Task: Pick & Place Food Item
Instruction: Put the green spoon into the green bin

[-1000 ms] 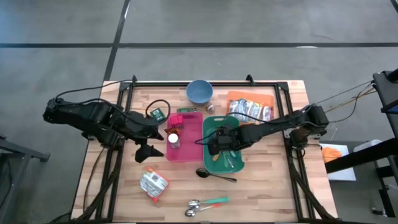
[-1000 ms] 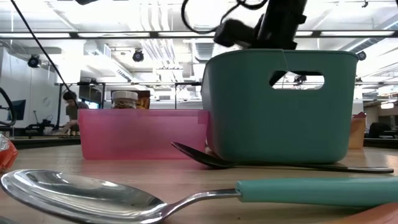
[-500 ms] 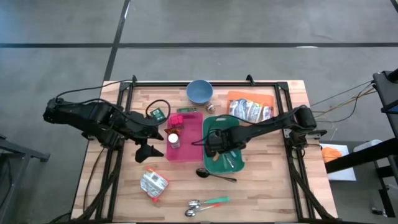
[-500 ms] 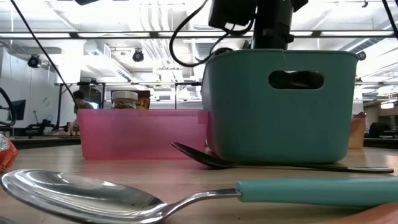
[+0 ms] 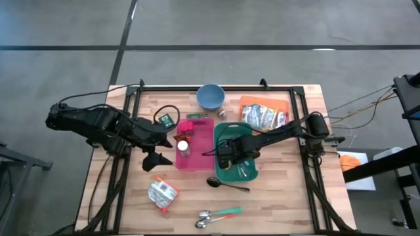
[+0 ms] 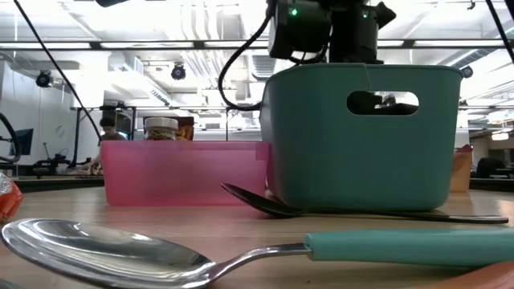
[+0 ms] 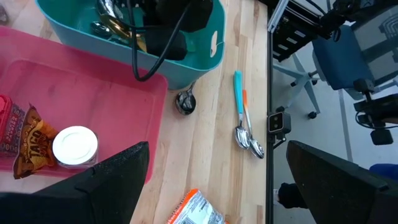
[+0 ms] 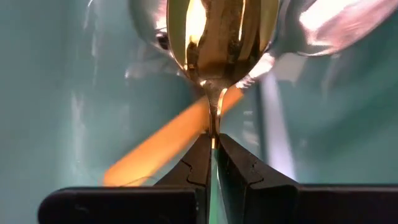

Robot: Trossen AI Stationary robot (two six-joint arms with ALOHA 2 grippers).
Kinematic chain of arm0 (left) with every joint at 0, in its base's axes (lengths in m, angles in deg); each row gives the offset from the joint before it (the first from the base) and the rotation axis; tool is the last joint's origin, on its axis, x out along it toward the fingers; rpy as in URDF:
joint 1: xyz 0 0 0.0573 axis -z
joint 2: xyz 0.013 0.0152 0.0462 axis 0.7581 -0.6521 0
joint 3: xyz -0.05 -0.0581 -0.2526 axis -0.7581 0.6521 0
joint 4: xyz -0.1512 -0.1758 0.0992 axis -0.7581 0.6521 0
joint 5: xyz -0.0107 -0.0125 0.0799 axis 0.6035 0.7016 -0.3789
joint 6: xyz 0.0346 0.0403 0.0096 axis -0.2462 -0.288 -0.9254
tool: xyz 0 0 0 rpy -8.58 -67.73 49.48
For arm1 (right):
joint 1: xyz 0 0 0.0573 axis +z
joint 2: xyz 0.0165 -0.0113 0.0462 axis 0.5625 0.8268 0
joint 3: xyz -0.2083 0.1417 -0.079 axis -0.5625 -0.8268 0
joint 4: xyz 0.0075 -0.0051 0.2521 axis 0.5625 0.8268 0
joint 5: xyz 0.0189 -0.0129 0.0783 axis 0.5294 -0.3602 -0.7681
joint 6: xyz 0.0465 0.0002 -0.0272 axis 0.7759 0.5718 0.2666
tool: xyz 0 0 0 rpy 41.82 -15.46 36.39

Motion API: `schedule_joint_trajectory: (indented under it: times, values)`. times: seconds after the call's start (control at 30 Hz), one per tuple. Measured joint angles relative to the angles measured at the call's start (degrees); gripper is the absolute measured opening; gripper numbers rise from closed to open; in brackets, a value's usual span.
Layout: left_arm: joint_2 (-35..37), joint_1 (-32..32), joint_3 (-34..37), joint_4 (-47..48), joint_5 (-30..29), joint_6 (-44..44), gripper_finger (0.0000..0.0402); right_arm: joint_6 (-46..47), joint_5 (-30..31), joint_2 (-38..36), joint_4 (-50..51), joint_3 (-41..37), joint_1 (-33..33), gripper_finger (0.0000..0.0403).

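Note:
My right gripper [image 5: 231,156] reaches down into the teal bin [image 5: 252,173], which holds cutlery, and is shut on a metal spoon [image 8: 214,31]. An orange handle [image 8: 163,147] lies under it on the bin's floor. In the low view the bin's wall [image 6: 361,152] hides the fingers. My left gripper [image 5: 157,160] hangs open above the table, left of the pink bin [image 5: 205,164]. That bin holds a white-lidded jar [image 7: 75,145] and a snack packet [image 7: 31,135]. A food packet [image 5: 161,195] lies on the table near the front left. My right gripper pinches the spoon's thin neck [image 8: 215,124] between its two fingertips [image 8: 200,155], just behind the bowl. The fingers come from above and point down into the bin. The spoon's bowl [image 8: 214,31] points on past the fingertips toward the bin's floor.
A blue bowl [image 5: 210,96] stands at the far edge, and silver and orange packets [image 5: 264,115] lie at the back right. A dark spoon [image 5: 226,183] lies in front of the teal bin, and two spoons [image 5: 216,216] near the front edge. A small green item [image 5: 167,120] lies far left.
My right gripper has sunk deeper into the teal bin and tipped to point more steeply down, staying shut. My left arm has kept still.

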Motion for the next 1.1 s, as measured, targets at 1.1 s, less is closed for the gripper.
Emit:
schedule_joint_trajectory:
  times: [1.1]
  values:
    - [0.0,0.0,0.0,0.2,0.0,0.0,0.0380,-7.0,-2.2,0.5,-0.4,0.0,0.0,0.0014]
